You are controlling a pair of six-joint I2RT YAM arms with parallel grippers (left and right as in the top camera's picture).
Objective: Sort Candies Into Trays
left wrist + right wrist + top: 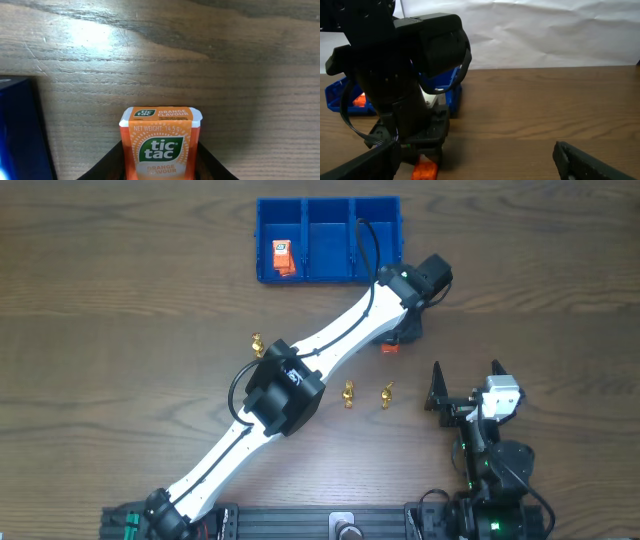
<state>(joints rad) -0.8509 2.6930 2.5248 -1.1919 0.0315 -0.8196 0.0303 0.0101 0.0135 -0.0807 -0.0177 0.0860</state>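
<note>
Your left tool [395, 340] is clenched on the orange candy box [160, 145], with a finger pressed on each narrow side. It sits just off the near right corner of the blue tray [330, 272], toward the counter's [120, 300] far edge. Whether the box is resting on the wood or just lifted, you cannot tell.

Expect the box to be light, stiff plastic with slick faces. Hold it across the narrow sides, low on the body and clear of the white cap, because it would likely twist under a loose pinch.

Your right tool [475, 160] is released, fingers wide, near the right of the near edge.

The counter is flat brown woodgrain. Three gold-wrapped candies [348, 393] lie mid-counter, and a second orange box [282, 258] is in the tray's left compartment. A white sheet [545, 30] hangs behind.
</note>
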